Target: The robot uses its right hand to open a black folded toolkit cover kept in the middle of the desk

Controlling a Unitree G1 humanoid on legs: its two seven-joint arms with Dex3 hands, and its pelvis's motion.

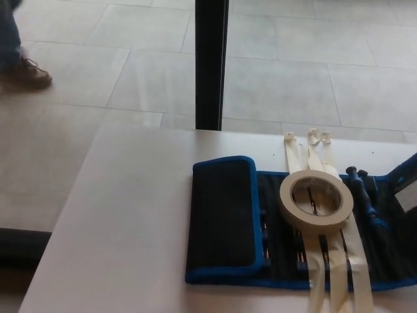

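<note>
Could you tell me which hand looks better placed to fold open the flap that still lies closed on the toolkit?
Probably the left, though neither hand shows. The closed blue-edged black flap lies on the left side of the black fabric toolkit. The right flap is open, and a beige tape roll sits between.

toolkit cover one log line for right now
toolkit cover: right flap open, left flap folded | tape roll: on middle panel | blue tool: exposed | robot hands: not in view | person's shoe: on floor

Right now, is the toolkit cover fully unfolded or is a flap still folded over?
Partly open. The toolkit cover has its right flap turned out, baring tools, but the left flap lies folded over the middle.
</note>
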